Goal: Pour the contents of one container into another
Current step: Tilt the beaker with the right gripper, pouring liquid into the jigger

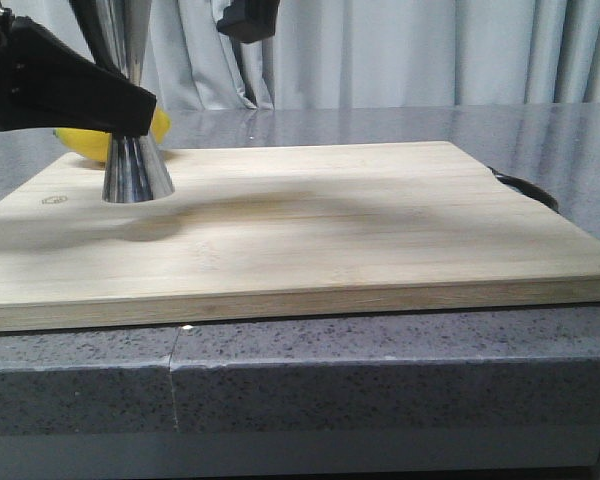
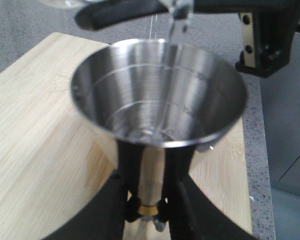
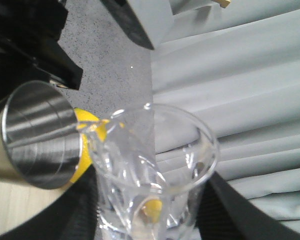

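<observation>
The steel jigger [image 1: 137, 172] is held above the wooden board [image 1: 310, 230] at its far left. My left gripper [image 2: 150, 207] is shut on the jigger's narrow waist at the gold band [image 2: 149, 210], and its black fingers [image 1: 80, 95] show in the front view. The jigger's open cup [image 2: 157, 95] faces up. Above it my right gripper [image 3: 150, 200] is shut on the clear glass beaker [image 3: 155, 160], tilted with its lip over the jigger's rim [image 3: 40, 135]. A thin stream of clear liquid [image 2: 174, 30] falls into the cup. In the front view the beaker is out of view above the frame.
A yellow lemon [image 1: 88, 142] lies behind the jigger, at the board's back left. The board rests on a grey speckled counter [image 1: 380, 370]. A dark handle [image 1: 525, 188] shows at the board's right edge. Grey curtains [image 1: 400, 50] hang behind.
</observation>
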Robot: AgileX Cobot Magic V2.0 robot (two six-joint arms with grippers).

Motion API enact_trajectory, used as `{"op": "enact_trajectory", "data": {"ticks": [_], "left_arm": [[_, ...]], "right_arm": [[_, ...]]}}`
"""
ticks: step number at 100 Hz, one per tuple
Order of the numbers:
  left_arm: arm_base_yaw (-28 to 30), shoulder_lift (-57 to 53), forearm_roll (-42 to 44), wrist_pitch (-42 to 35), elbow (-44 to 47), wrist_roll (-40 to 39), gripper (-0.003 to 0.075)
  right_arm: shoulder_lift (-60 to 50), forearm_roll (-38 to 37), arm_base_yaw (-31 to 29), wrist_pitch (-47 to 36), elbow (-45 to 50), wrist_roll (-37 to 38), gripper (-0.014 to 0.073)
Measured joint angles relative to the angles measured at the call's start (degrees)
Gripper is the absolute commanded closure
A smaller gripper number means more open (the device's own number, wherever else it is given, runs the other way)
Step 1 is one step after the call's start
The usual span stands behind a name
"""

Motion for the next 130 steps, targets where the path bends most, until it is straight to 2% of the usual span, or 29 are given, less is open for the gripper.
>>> {"op": "enact_trajectory", "data": {"ticks": [130], "left_arm": [[-1.12, 0.0, 0.7, 0.03, 0.0, -0.32, 0.0739]], "right_arm": [[-0.68, -5.66, 0.0, 1.78, 0.0, -0.12, 0.0417]]}}
